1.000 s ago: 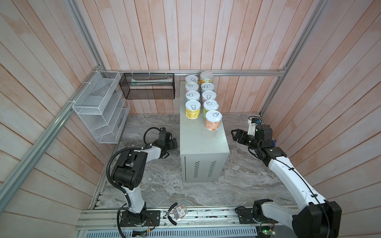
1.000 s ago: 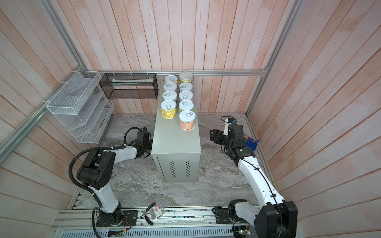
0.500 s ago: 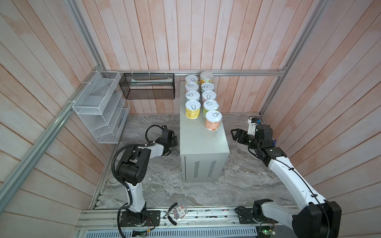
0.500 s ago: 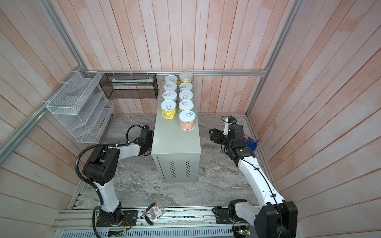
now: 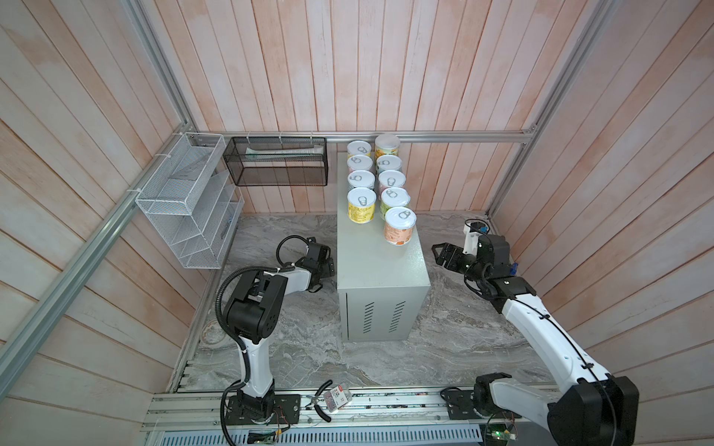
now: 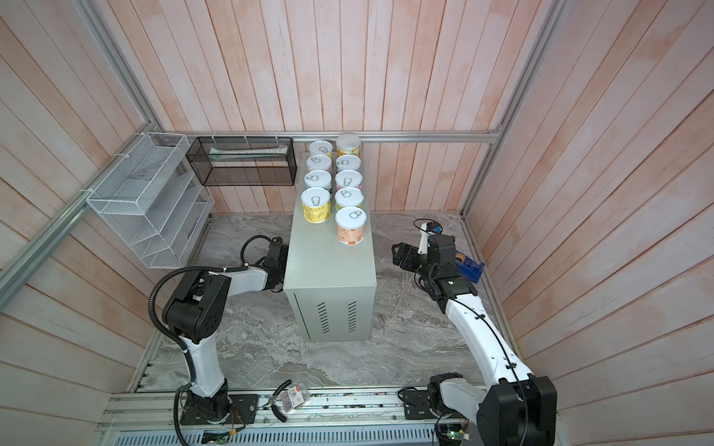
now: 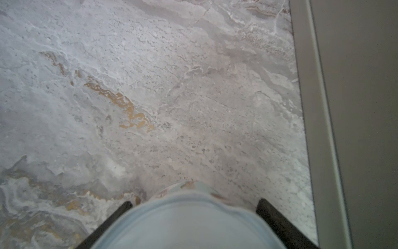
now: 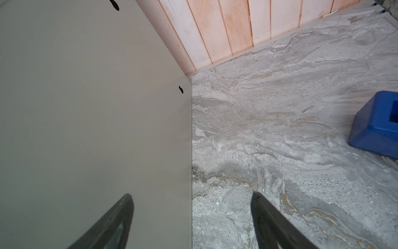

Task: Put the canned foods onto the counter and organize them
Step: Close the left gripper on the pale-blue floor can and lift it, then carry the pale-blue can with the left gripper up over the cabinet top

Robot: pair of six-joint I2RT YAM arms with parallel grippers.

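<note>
Two findings: left fingers [image 7: 107, 222] straddle pale-blue can [image 7: 193, 224], grip undetermined; right fingers [image 8: 269, 220] spread wide, empty, near desk's [image 8: 86, 107] right edge.

Nine canned foods [image 6: 348, 180] stand upright in two columns, four left and five right, on the far end of the bench [image 6: 332, 266], upper centre of the frame. Right of it hangs the right gripper [image 6: 395, 255], jaws apart.
</note>
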